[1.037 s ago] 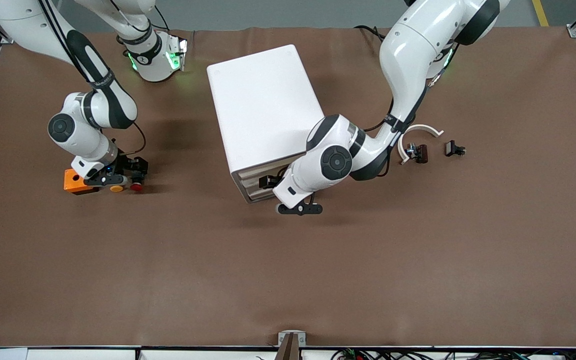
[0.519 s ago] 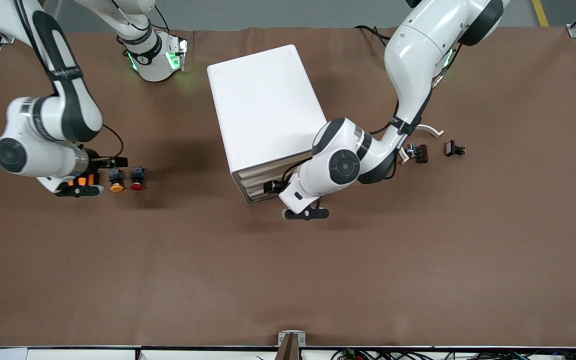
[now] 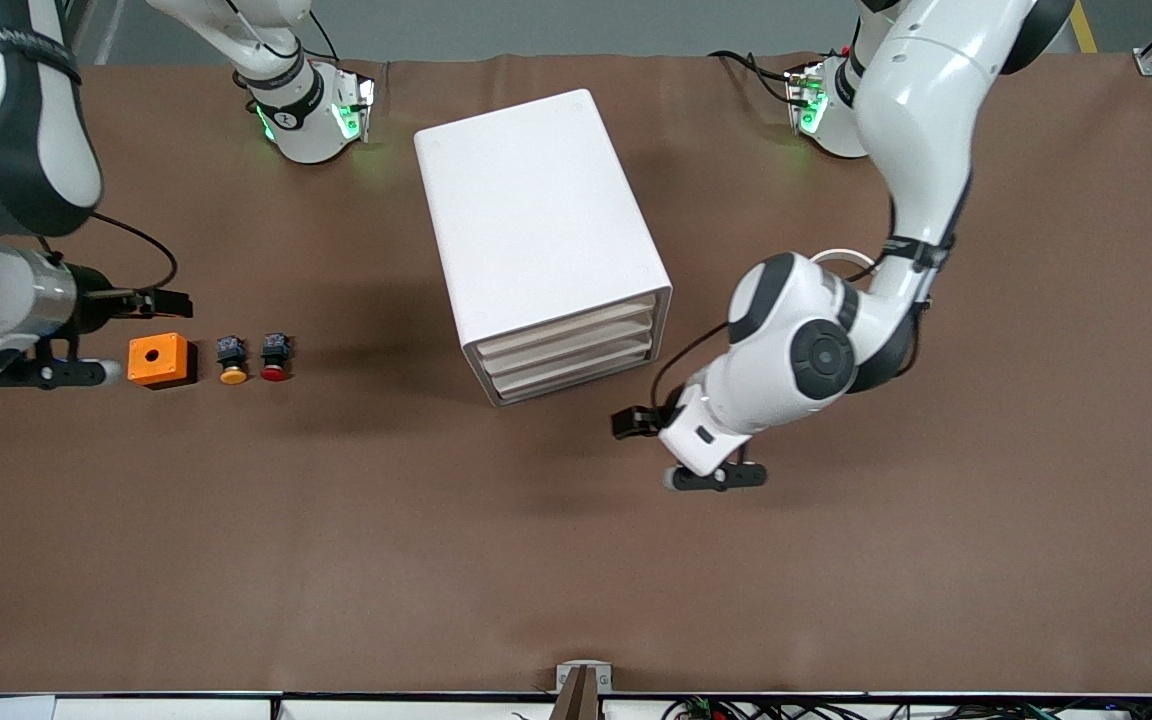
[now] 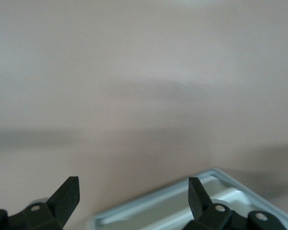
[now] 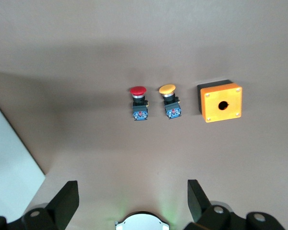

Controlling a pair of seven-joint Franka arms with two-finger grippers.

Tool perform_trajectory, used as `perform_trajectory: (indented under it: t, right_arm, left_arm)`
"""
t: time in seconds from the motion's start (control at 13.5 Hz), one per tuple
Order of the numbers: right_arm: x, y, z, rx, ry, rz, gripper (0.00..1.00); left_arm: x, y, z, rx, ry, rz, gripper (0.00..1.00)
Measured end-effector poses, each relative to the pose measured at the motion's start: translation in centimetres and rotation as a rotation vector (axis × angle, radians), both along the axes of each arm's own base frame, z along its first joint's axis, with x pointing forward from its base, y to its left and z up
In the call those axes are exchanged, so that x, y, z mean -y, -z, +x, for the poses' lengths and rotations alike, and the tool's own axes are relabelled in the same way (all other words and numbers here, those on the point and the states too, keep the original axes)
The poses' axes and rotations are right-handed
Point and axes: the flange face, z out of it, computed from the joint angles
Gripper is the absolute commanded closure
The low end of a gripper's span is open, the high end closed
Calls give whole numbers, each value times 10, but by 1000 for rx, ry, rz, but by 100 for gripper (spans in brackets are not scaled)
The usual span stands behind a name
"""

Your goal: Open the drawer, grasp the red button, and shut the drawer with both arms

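**Wrong button, wrong drawer**

Both hands wide open, empty: right hand (image 5: 129,203) high above the button (image 3: 275,358) on the surface beside the yellow button (image 3: 233,360); left hand (image 4: 132,203) over bare surface near the cabinet (image 3: 540,240). Drawer (image 3: 568,330) shut. Risk of gripping yellow instead, or catching a lower drawer's handle-less front.

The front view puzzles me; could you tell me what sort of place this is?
Probably a robotics lab: two white arms bolted to a brown-covered table, with a small white cabinet, push buttons and an orange box laid out.
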Motion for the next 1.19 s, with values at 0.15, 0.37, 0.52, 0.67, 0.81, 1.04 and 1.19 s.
perform_trajectory:
  t: [0.15, 0.37, 0.52, 0.67, 0.81, 1.04, 1.19]
  right_arm:
    - [1, -38, 1, 17, 80, -25, 0]
    - [2, -78, -4, 24, 165, -43, 0]
    - [3, -82, -3, 28, 181, -30, 0]
    - [5, -100, -2, 57, 168, -16, 0]
    - [5, -125, -7, 77, 156, -11, 0]
    - [13, -132, -8, 83, 170, -12, 0]
    - [22, -132, -12, 59, 181, -13, 0]
  left_arm:
    - [-38, -24, 8, 8, 25, 66, 0]
    - [-116, -66, 15, -29, 59, 112, 0]
    - [-177, -97, 15, -56, 67, 130, 0]
    - [-234, -130, 7, -76, 80, 141, 0]
    - [-282, -167, -10, -71, 96, 169, 0]
    - [-308, -232, -54, -54, 120, 235, 0]
    - [-305, -272, -83, -30, 121, 259, 0]
